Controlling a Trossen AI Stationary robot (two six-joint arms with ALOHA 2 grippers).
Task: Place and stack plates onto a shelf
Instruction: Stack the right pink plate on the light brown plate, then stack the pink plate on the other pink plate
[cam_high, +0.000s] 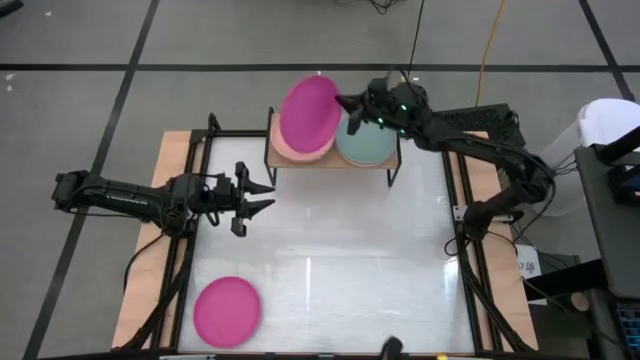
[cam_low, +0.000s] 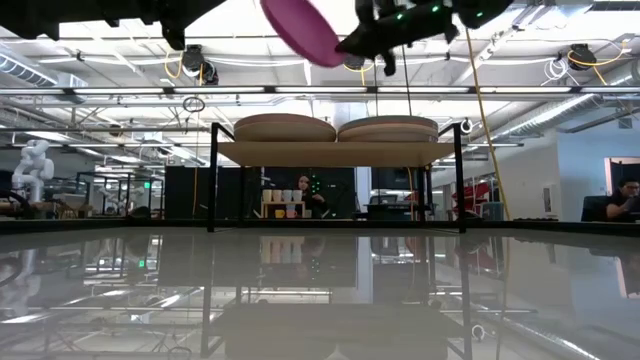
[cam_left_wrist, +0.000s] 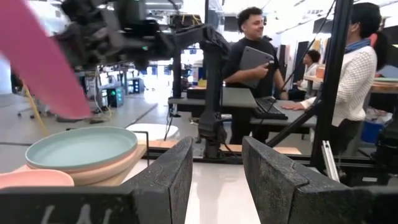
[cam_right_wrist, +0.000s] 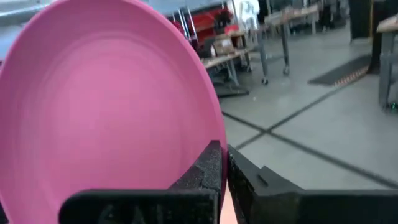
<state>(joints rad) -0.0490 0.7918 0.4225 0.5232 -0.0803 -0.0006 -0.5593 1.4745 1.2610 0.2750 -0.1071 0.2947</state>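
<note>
My right gripper (cam_high: 347, 104) is shut on a magenta plate (cam_high: 309, 115) that hangs tilted above the left stack on the shelf (cam_high: 385, 164). That left stack is topped by a pale pink plate (cam_high: 293, 152); the right stack is topped by a teal plate (cam_high: 368, 146). In the low view the magenta plate (cam_low: 300, 28) sits well above both stacks (cam_low: 285, 127). A second magenta plate (cam_high: 227, 310) lies flat on the table near its near-left corner. My left gripper (cam_high: 268, 196) is open over the table's left part, pointing toward the table's right side and touching nothing. My right gripper pinches the magenta plate's rim (cam_right_wrist: 210, 127) between its two fingers (cam_right_wrist: 202, 171), on the plate's right side, coming level from the table's right. The plate is lifted clear of the stacks and tilted steeply, its free edge toward the table's left.
The white table top (cam_high: 350, 270) has a raised frame along its left and right edges. The shelf stands at the far edge on thin black legs (cam_low: 212, 175). People stand and sit at desks in the room beyond (cam_left_wrist: 249, 56).
</note>
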